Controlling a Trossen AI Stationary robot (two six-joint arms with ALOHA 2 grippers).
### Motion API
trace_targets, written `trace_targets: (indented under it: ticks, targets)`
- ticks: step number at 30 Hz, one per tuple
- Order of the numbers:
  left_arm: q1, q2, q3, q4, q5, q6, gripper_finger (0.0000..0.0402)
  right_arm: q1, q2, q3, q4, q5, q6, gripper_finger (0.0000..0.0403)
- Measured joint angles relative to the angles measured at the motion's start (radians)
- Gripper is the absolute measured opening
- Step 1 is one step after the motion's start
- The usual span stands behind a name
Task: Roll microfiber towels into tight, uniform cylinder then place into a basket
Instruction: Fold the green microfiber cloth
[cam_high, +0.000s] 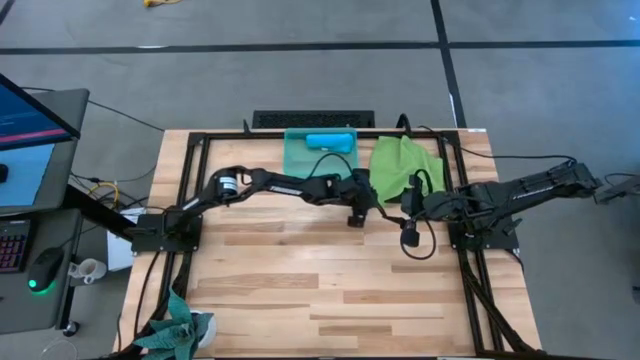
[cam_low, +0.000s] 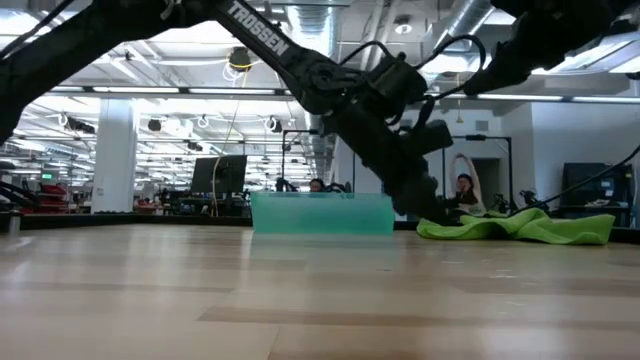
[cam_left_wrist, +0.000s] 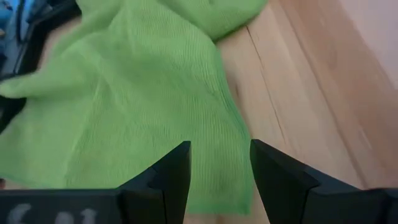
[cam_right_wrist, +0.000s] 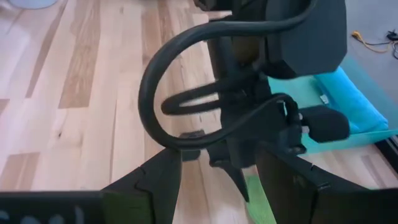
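The high view looks straight down from well above, taking in the whole table (cam_high: 330, 290) and both arms. The low view sits at tabletop height by the near edge, facing level across to the far edge and the room. The left wrist view looks down, very close, on the green towel (cam_left_wrist: 143, 93), also seen high and low. The right wrist view faces the left arm and the basket (cam_right_wrist: 367, 134).
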Motion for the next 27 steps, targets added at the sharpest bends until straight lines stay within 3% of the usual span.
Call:
trace_targets:
  ticks: [22,27]
  targets:
    - [0.042,0.010,-0.011,-0.070,0.059,-0.061,0.0157,0.000,0.000,0.000,0.002,0.000,0.026,0.0225]
    - [0.042,0.010,-0.011,-0.080,0.062,-0.060,0.0119,0.000,0.000,0.000,0.002,0.000,0.026,0.0225]
